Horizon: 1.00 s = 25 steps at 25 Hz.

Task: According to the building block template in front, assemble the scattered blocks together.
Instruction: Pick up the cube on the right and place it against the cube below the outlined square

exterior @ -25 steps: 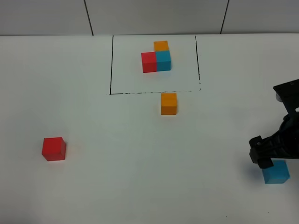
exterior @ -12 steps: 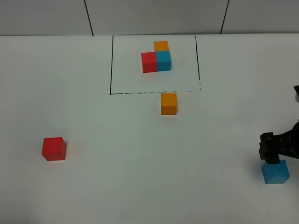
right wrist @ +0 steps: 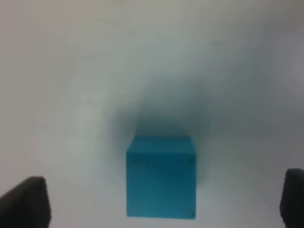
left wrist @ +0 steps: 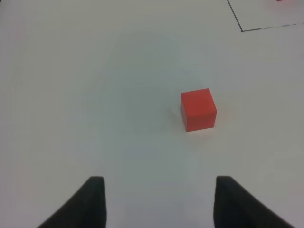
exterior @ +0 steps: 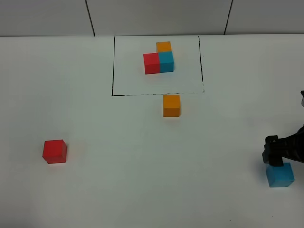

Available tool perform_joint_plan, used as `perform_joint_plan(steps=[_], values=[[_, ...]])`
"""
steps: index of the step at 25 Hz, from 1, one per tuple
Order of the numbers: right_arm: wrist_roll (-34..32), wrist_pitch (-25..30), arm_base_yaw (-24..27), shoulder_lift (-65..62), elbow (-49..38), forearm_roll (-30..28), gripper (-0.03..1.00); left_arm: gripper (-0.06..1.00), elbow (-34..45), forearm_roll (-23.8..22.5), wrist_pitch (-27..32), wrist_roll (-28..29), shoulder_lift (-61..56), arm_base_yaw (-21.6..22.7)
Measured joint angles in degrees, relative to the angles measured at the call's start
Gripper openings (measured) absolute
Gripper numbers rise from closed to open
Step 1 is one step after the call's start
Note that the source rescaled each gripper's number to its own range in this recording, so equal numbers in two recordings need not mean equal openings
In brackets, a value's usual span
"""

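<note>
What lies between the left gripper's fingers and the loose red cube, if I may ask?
Only bare table lies before the red cube, as the left wrist view shows.

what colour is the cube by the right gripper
Blue matte cube, clearest in the right wrist view.

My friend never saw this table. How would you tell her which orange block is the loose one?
Find the thin black rectangle drawn at the far middle of the white table. Just outside its near line stands the loose orange block, alone. The other orange cube sits inside the frame, joined to a red cube and a blue cube; this one touches nothing.
</note>
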<state>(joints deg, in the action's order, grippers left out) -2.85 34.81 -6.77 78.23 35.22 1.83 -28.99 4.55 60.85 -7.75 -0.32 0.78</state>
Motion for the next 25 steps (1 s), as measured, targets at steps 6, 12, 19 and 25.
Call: perform_joint_plan(steps=[6, 12, 19, 25], values=[[0.22, -0.65, 0.29, 6.01, 0.00, 0.89, 0.96, 0.15, 0.00, 0.00, 0.00, 0.00, 0.00, 0.00], [2.85, -2.12, 0.47, 8.52, -1.20, 1.56, 0.96, 0.15, 0.00, 0.00, 0.00, 0.00, 0.00, 0.00], [4.53, -5.13, 1.42, 8.75, -4.01, 3.33, 0.95, 0.15, 0.00, 0.00, 0.00, 0.00, 0.00, 0.00], [7.51, -5.98, 2.75, 8.75, -4.01, 5.59, 0.91, 0.15, 0.00, 0.00, 0.00, 0.00, 0.00, 0.00]])
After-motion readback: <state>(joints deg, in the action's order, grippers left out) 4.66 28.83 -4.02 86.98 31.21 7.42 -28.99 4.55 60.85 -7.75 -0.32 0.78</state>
